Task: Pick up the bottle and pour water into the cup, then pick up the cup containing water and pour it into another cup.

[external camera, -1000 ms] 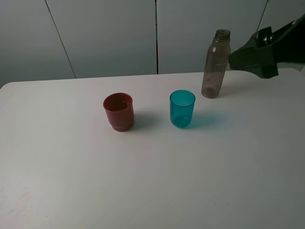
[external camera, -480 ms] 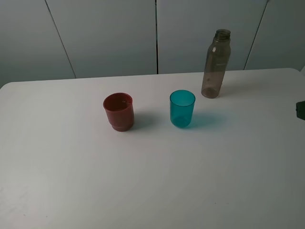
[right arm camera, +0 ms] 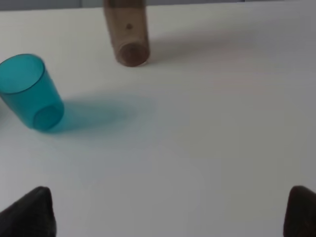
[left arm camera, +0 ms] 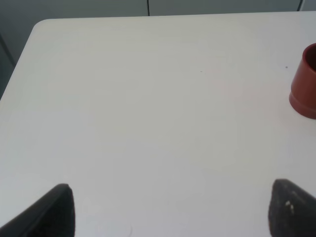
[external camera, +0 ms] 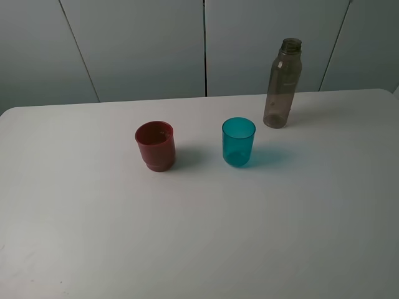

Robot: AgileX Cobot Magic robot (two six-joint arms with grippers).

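The smoky grey-brown bottle (external camera: 282, 84) stands upright at the back right of the white table (external camera: 199, 249). Its lower part (right arm camera: 127, 34) shows in the right wrist view. In front of it, left of it, stands the teal cup (external camera: 238, 141), also seen in the right wrist view (right arm camera: 28, 92). The red cup (external camera: 155, 146) stands further left; its edge (left arm camera: 305, 84) shows in the left wrist view. Neither arm shows in the high view. My right gripper (right arm camera: 170, 212) is open, well short of bottle and teal cup. My left gripper (left arm camera: 173, 210) is open over bare table.
Grey wall panels (external camera: 143, 43) rise behind the table's far edge. The table's rounded left corner (left arm camera: 39, 24) shows in the left wrist view.
The right arm, which was beside the bottle a second ago, has drawn back out of the high view. Bottle and both cups stand where they were.
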